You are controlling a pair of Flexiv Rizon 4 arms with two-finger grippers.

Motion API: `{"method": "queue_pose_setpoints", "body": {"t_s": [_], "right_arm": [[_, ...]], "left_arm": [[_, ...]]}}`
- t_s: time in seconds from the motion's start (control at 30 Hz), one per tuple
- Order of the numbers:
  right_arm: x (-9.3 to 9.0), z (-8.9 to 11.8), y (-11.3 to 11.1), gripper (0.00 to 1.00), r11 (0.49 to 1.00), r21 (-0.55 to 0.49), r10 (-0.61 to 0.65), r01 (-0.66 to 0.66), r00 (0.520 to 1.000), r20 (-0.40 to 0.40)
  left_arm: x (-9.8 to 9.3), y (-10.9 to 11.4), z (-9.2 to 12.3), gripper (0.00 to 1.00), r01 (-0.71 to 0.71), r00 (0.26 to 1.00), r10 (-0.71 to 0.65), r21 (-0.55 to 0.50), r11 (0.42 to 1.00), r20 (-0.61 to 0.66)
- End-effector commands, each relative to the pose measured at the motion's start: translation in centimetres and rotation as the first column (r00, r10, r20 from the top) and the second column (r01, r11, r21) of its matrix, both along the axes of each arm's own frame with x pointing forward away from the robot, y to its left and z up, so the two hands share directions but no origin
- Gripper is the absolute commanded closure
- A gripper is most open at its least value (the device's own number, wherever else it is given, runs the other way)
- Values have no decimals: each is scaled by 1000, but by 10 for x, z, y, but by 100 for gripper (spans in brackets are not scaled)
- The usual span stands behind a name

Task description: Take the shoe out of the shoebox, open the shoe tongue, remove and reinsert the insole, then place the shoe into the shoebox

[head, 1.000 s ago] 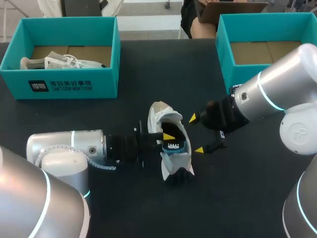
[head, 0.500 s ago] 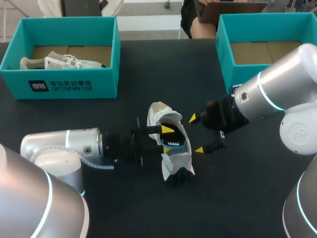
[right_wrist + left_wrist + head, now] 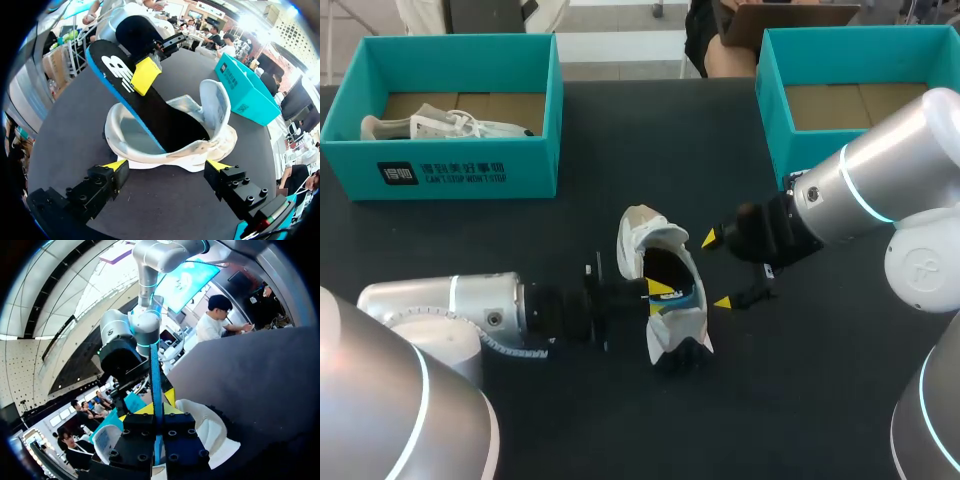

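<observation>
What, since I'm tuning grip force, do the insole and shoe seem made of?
Insole: a thin sheet with a matte black top and a blue edge, probably fabric-faced foam. Shoe: matte white with sides slumping open, likely soft textile or synthetic; the weave is too fine to tell.

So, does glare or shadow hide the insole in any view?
Head view: even light, but the shoe is shadowed inside. Right wrist view: the insole is well lit, no glare on it. Left wrist view: the left tool is dark against a bright background, only the insole's edge shows.
</observation>
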State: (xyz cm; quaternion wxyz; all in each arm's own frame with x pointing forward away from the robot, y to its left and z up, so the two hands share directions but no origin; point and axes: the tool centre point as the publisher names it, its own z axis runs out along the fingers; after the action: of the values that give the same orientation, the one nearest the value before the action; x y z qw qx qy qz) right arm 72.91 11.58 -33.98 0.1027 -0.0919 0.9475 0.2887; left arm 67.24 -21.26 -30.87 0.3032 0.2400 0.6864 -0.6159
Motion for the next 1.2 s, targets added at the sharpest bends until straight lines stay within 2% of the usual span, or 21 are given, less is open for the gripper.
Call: {"method": "queue_pose_setpoints", "body": {"t_s": [0.03, 0.17, 0.43, 0.6, 0.63, 0.67, 0.7, 0.77, 1.1, 1.2], "right_arm": [[-1, -1, 0, 0, 1000, 0, -2, 2, 1000, 2], [-1, -1, 0, 0, 1000, 0, -2, 2, 1000, 2], [-1, -1, 0, 0, 1000, 0, -2, 2, 1000, 2], [-1, -1, 0, 0, 1000, 0, -2, 2, 1000, 2], [-1, -1, 0, 0, 1000, 0, -2, 2, 1000, 2], [-1, -1, 0, 0, 1000, 0, -2, 2, 1000, 2], [-1, -1, 0, 0, 1000, 0, -2, 2, 1000, 2], [-1, -1, 0, 0, 1000, 0, -2, 2, 1000, 2], [-1, -1, 0, 0, 1000, 0, -2, 2, 1000, 2], [-1, -1, 0, 0, 1000, 0, -2, 2, 1000, 2]], "left_arm": [[6, -15, -8, 100, -19, 1000, 19, 10, 1000, 14], [17, -16, -14, 100, -43, 999, 42, 14, 999, 20], [41, -3, -32, 100, -88, 995, 84, 69, 994, 48], [46, 2, -32, 100, -103, 994, 99, 81, 991, 48], [45, 2, -29, 90, -107, 993, 104, 76, 991, 48], [44, 2, -27, 71, -108, 993, 105, 68, 992, 47], [43, 2, -24, 65, -106, 993, 103, 64, 992, 49], [40, 2, -19, 60, -98, 994, 95, 56, 994, 59], [24, 5, -4, 64, -73, 995, 71, 28, 997, 71], [17, 5, -3, 69, -60, 995, 57, 33, 998, 87]]}}
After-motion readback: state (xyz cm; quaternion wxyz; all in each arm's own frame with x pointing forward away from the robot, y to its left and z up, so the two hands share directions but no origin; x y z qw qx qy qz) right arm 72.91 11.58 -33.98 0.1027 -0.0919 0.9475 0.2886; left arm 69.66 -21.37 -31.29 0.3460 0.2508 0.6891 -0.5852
